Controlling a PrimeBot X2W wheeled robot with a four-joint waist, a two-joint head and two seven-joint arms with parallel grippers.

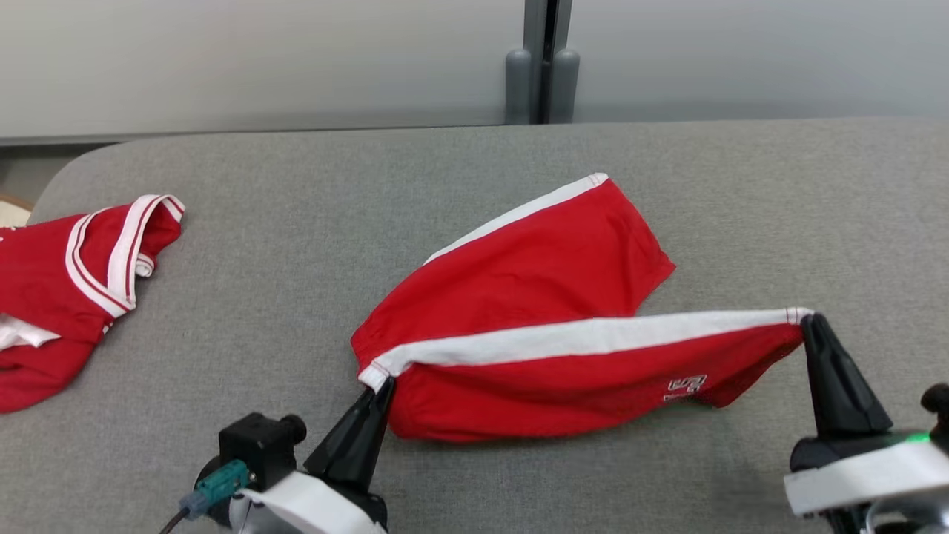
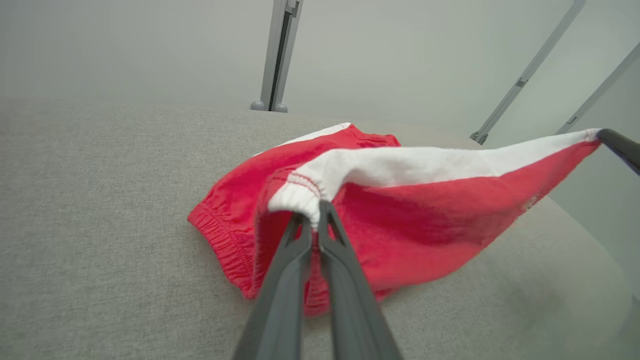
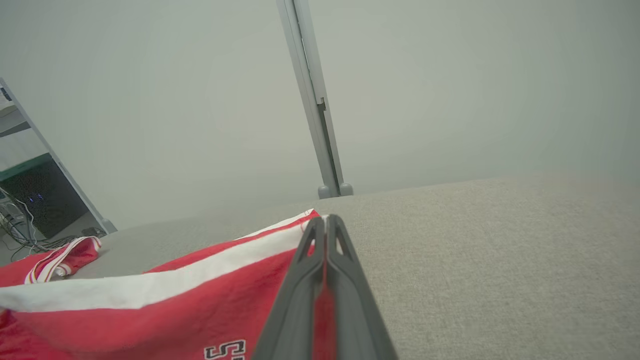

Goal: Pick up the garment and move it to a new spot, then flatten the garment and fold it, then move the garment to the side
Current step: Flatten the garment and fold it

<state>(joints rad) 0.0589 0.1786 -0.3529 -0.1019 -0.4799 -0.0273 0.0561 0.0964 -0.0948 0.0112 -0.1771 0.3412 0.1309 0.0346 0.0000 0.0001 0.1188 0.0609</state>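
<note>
Head view: the left gripper point(image 1: 380, 387), at lower left, has its two dark tapered fingers pressed together on the near-left corner of the garment point(image 1: 534, 297), pinching one end of its white band. The right gripper point(image 1: 810, 320), at lower right, is clamped on the band's other end. The garment is red knit shorts with white stripes and a small lettered logo. It sits near the middle of the table point(image 1: 296, 193), a grey surface with a fine woven texture. The banded edge is pulled straight between the two grippers, and the far leg lies flat. A second garment point(image 1: 67, 289), red with white-striped trim, lies crumpled at the table's left edge, well apart.

Left wrist view: the left gripper point(image 2: 315, 220) pinches a bunched white corner of the garment point(image 2: 410, 220) between slim grey fingers. A gathered elastic hem shows at the left. The white band runs up to the right gripper point(image 2: 620, 145), and the red cloth hangs loosely beneath it.

Right wrist view: the right gripper point(image 3: 325, 222) is closed on the garment point(image 3: 175, 305), with red cloth showing between its fingers. Black-outlined letters show on the cloth at the bottom of the view. A grey post point(image 3: 315, 125) stands behind the table.
</note>
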